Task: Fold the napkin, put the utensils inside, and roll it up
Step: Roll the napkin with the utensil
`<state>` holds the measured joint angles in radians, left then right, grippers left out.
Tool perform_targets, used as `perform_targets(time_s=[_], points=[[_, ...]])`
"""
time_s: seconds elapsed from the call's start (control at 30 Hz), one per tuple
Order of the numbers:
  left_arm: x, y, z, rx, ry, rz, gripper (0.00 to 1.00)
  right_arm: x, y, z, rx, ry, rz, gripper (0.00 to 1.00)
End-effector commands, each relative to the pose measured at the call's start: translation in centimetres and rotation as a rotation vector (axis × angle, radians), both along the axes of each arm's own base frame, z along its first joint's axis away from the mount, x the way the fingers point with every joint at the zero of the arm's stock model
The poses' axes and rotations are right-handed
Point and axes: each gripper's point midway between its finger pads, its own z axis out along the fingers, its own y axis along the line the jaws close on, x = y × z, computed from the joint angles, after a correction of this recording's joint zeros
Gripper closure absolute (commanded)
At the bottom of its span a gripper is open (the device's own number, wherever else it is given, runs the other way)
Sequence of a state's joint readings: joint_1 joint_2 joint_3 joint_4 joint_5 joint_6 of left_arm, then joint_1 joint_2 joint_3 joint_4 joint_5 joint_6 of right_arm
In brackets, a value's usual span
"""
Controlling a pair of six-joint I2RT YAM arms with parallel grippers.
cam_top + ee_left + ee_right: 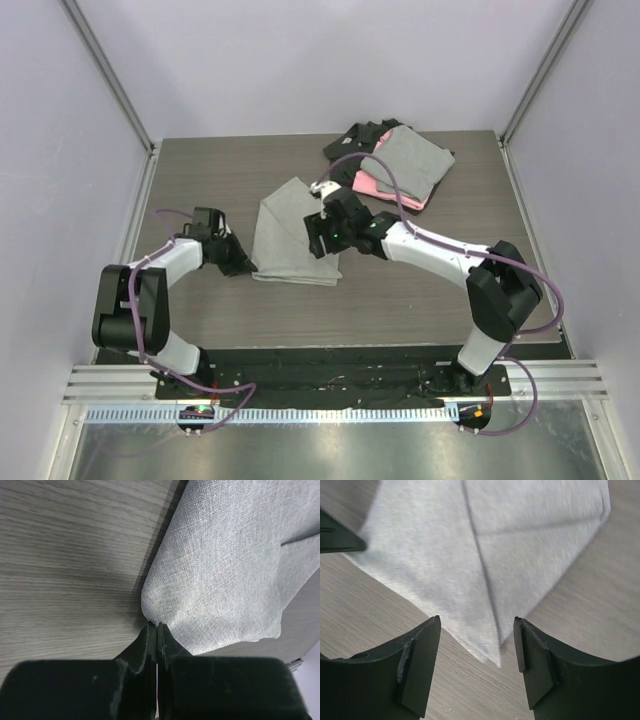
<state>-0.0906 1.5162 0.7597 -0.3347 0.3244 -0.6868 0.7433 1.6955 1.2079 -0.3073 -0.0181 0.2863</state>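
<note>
– Checking progress, biggest first. How's the table [420, 300]?
– Wood-grain, filling mid frame in top view. Carrying the napkin [290, 235] at centre, a bit left. Lying flat, well apart from the stack of cloths [400, 165] at upper right.
– Folded yet?
– Looks so: layered, w/ crease lines crossing in rt wrist view and a rounded doubled edge in left wrist view. Judging fold step done or nearly done, maybe getting tidied.
– And the arms?
– At bottom centre of its own view, left gripper [154, 630]: shut tight, tips touching napkin's near corner. Can't tell if any cloth is nipped btwn them. At bottom of its own view, right gripper [477, 665]: spread wide, holding nothing, hovering over a pointed napkin corner.
– Any utensils?
– None seen in any view; can't say where.
– So what's left?
– Most of it, prob.: fetching utensils, laying them inside, rolling up. No roll started, as far as visible.
</note>
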Motion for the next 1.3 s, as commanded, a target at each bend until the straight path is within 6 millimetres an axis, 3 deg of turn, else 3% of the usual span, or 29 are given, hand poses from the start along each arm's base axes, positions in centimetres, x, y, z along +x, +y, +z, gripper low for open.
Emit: perform_targets(time_s=[0.0, 0.03, 0.1, 0.23, 0.43, 0.83, 1.03, 1.27], points=[[-1.1, -1.2, 0.0, -0.07, 0.06, -0.074, 1.0, 0.2, 3.5, 6.1, -0.06, -0.319, 0.091, 0.31], [-1.2, -1.5, 0.2, -0.09, 0.07, -0.083, 1.0, -1.0, 4.7, 6.3, -0.076, -0.356, 0.133, 0.31], [-1.3, -1.5, 0.0, -0.1, 0.09, -0.089, 1.0, -1.2, 6.0, 6.4, -0.07, -0.407, 0.141, 0.31], [-1.3, -2.2, 0.3, -0.154, 0.114, -0.082, 1.0, -3.3, 9.3, 5.1, -0.099, -0.439, 0.225, 0.31], [-1.8, -2.6, 0.2, -0.198, 0.158, -0.073, 1.0, -5.1, 11.8, 2.7, -0.22, -0.591, 0.274, 0.32], [-2.3, -2.5, 0.1, -0.252, 0.187, -0.048, 1.0, -7.5, 15.2, -0.9, -0.249, -0.685, 0.366, 0.3], [-2.2, -2.2, 0.5, -0.275, 0.194, -0.027, 1.0, -7.2, 16.0, -2.7, -0.258, -0.699, 0.338, 0.27], [-2.4, -1.8, 0.9, -0.279, 0.191, -0.018, 1.0, -7.4, 16.4, -2.2, -0.214, -0.711, 0.341, 0.21]])
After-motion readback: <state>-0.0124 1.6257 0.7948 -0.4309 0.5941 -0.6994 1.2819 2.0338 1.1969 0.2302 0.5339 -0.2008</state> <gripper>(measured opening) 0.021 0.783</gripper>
